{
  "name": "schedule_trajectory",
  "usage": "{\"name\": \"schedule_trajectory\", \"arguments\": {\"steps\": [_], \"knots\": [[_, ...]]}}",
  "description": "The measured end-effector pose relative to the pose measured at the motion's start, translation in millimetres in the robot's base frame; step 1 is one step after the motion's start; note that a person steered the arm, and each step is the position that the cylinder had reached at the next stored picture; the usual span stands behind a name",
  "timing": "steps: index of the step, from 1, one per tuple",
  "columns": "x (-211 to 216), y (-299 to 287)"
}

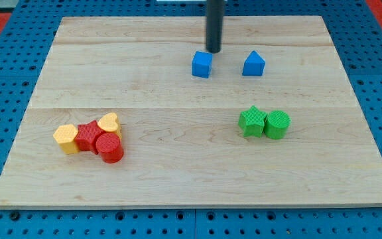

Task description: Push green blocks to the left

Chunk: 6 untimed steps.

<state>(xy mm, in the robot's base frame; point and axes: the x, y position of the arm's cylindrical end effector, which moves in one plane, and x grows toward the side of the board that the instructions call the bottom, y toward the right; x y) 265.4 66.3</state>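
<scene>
Pale wooden board (178,133) with smooth grain – the green star block (251,122) looks ridged, matt plastic.

Bright, even overhead light, no harsh glare on the worktop (178,166). Shadows are short and soft, tucked close under each block and under my tip (213,50). Focus sharp across the frame, block ridges readable. Slight perspective narrowing toward the view's top. Motion blur on my tip.

Blocks — two green (264,123), two blue (227,65), two red (100,141), two yellow (85,131)
</scene>
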Motion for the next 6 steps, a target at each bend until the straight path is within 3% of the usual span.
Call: {"name": "schedule_trajectory", "arguments": {"steps": [1,2,3,4,6], "knots": [[-29.7,90.2],[39.4,174.8],[134.9,206.5],[199.9,211.5],[229.6,9.8]]}}
